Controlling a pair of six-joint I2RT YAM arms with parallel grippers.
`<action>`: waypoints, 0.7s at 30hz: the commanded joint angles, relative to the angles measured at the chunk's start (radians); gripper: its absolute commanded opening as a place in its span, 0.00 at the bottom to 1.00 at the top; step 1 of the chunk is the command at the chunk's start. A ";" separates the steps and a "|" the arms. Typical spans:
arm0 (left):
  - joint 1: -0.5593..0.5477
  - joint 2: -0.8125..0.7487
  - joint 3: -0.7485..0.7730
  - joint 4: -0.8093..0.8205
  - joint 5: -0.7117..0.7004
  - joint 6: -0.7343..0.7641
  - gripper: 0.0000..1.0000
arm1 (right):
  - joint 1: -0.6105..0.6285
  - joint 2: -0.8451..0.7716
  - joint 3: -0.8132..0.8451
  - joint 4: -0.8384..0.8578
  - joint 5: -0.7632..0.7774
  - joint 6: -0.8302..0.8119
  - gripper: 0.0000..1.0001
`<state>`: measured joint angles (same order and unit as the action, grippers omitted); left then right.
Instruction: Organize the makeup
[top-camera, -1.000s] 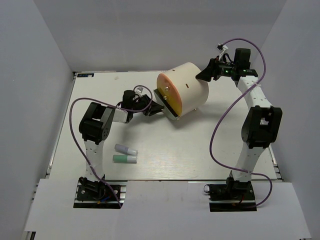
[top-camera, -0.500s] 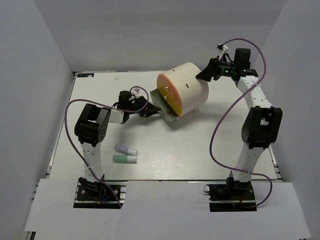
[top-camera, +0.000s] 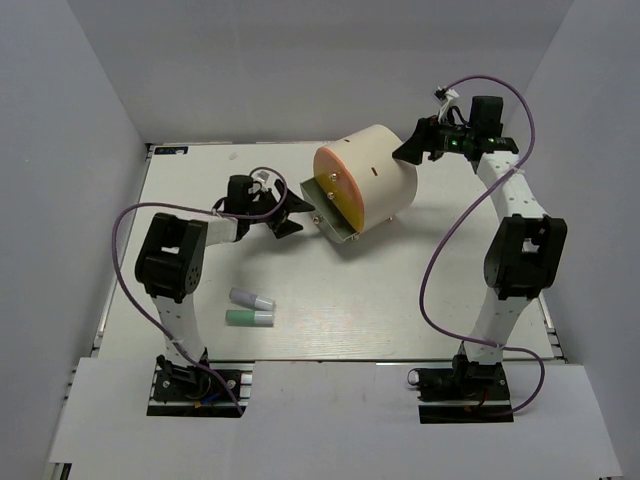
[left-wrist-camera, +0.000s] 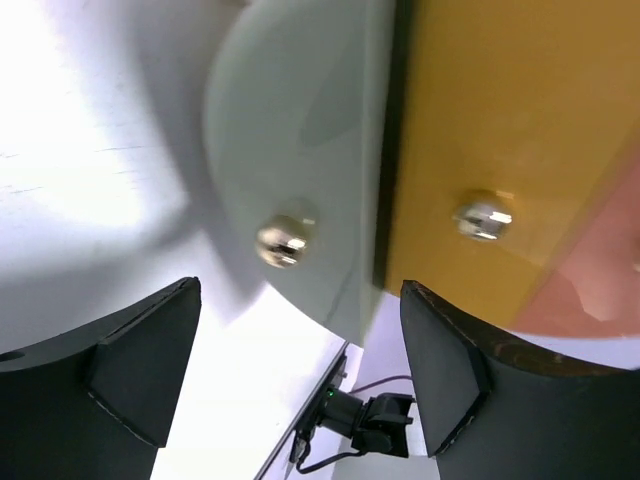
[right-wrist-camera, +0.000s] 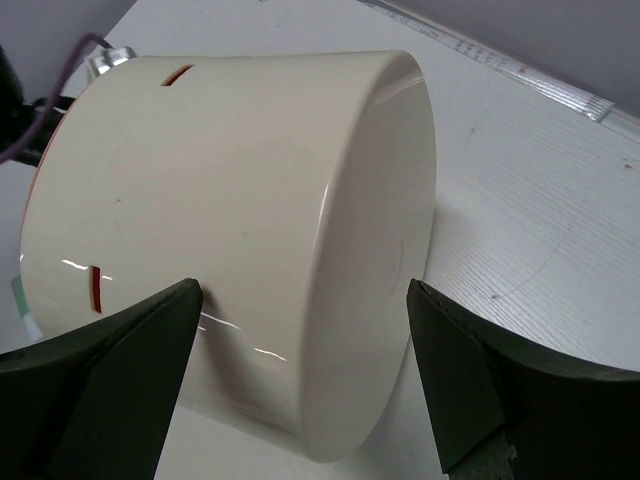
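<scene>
While they flank the drum (top-camera: 380, 170) | left jaws: spread | right jaws: spread

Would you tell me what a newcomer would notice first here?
A big cream drum lies on its side mid-table, orange face toward the open left end effector. The open right end effector sits at its far end. A lavender tube and a mint tube lie beside the left arm.
</scene>
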<state>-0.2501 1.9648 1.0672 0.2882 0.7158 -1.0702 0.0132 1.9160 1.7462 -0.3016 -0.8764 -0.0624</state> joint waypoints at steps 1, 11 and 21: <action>0.032 -0.124 -0.007 -0.049 -0.021 0.042 0.91 | -0.030 -0.071 0.016 -0.025 0.050 -0.048 0.89; 0.110 -0.450 -0.055 -0.376 -0.128 0.229 0.83 | -0.068 -0.332 -0.191 0.132 0.079 -0.163 0.84; 0.140 -0.884 -0.121 -0.783 -0.524 0.265 0.00 | 0.311 -0.431 -0.255 -0.226 -0.205 -0.689 0.10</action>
<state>-0.1173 1.1805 0.9661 -0.3214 0.3695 -0.8078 0.1722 1.4467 1.4948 -0.3229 -1.0454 -0.5274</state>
